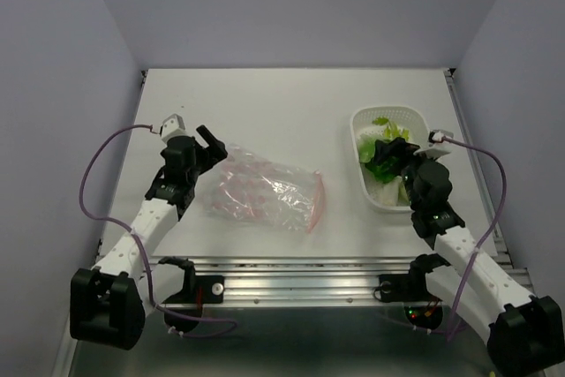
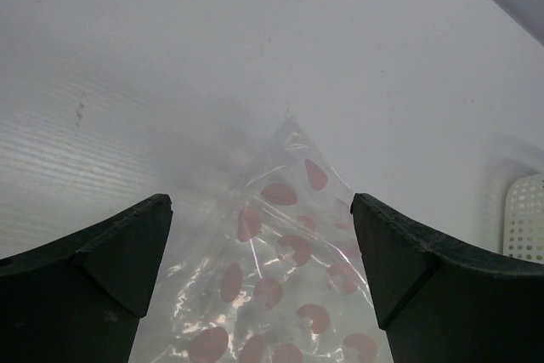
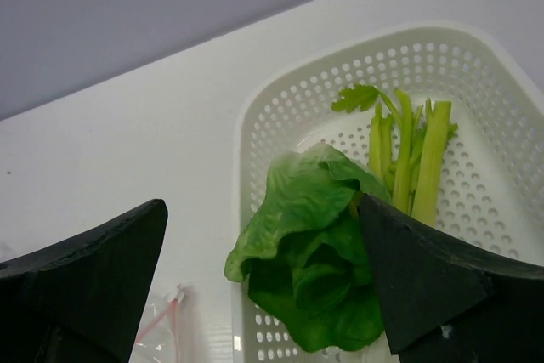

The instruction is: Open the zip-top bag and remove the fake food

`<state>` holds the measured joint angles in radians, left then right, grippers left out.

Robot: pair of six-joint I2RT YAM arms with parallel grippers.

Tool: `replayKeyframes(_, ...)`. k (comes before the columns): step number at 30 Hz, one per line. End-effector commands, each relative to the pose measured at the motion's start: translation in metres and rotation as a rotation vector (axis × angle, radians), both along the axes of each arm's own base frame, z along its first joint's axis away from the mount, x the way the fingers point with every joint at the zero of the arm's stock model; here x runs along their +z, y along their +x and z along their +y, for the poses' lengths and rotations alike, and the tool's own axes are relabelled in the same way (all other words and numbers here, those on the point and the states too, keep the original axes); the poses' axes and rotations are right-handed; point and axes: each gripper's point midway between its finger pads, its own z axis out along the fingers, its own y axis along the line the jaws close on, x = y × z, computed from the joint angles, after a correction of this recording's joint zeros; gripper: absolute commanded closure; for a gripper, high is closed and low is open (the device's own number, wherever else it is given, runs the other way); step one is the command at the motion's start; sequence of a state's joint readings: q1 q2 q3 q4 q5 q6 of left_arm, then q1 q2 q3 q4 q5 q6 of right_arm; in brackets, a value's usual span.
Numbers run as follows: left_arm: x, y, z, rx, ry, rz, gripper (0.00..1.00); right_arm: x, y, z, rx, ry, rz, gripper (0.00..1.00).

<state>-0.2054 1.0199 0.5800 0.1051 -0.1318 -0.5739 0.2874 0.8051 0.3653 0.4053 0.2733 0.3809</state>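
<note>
The zip-top bag (image 1: 265,192) lies flat on the white table, its pink-red zip strip (image 1: 316,199) at the right end. My left gripper (image 1: 212,143) hovers open over the bag's left end; in the left wrist view the clear, pink-printed bag (image 2: 280,269) shows between the spread fingers of the gripper (image 2: 259,201). The fake food sits in the white perforated tray (image 1: 388,112): a green lettuce leaf (image 3: 314,252) by the tray's left side and yellow-green stalks (image 3: 408,159). My right gripper (image 3: 262,204) is open above the leaf, gripping nothing.
The tray (image 3: 280,99) stands at the table's right side, close to the right edge rail. A corner of the bag (image 3: 161,329) shows left of the tray. Grey walls enclose the table on three sides. The tray's edge (image 2: 527,218) appears far right in the left wrist view.
</note>
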Motion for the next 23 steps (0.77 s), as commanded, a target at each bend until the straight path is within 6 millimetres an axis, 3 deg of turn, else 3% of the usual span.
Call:
replayKeyframes(1, 0.044, -0.001, 0.014, 0.093, -0.022, -0.034, 0.01, 0.017, -0.009, -0.017, -0.102, 0.069, 0.073, 0.00)
replayKeyframes(6, 0.065, -0.014, 0.029, 0.194, -0.037, -0.015, 0.01, 0.036, -0.020, -0.031, -0.177, 0.056, 0.176, 0.00)
replayKeyframes(7, 0.067, -0.017, 0.031, 0.218, -0.045, 0.000, 0.01, 0.027, -0.027, -0.034, -0.186, 0.024, 0.250, 0.00)
replayKeyframes(8, 0.071, -0.023, 0.036, 0.237, -0.029, 0.025, 0.01, 0.044, -0.027, -0.036, -0.200, 0.027, 0.246, 0.00)
replayKeyframes(9, 0.075, -0.025, 0.037, 0.239, -0.025, 0.028, 0.01, 0.029, -0.034, -0.045, -0.245, -0.011, 0.338, 0.00)
replayKeyframes(10, 0.075, -0.033, 0.039, 0.244, -0.018, 0.053, 0.01, 0.043, -0.034, -0.048, -0.272, 0.007, 0.334, 0.00)
replayKeyframes(13, 0.090, -0.043, 0.046, 0.272, -0.015, 0.039, 0.01, 0.037, -0.044, -0.061, -0.355, -0.023, 0.420, 0.00)
replayKeyframes(19, 0.105, -0.057, 0.057, 0.313, -0.004, -0.004, 0.01, 0.065, -0.053, -0.073, -0.409, 0.015, 0.338, 0.00)
replayKeyframes(23, 0.106, -0.061, 0.058, 0.311, -0.003, -0.003, 0.01, 0.072, -0.058, -0.075, -0.400, 0.007, 0.301, 0.00)
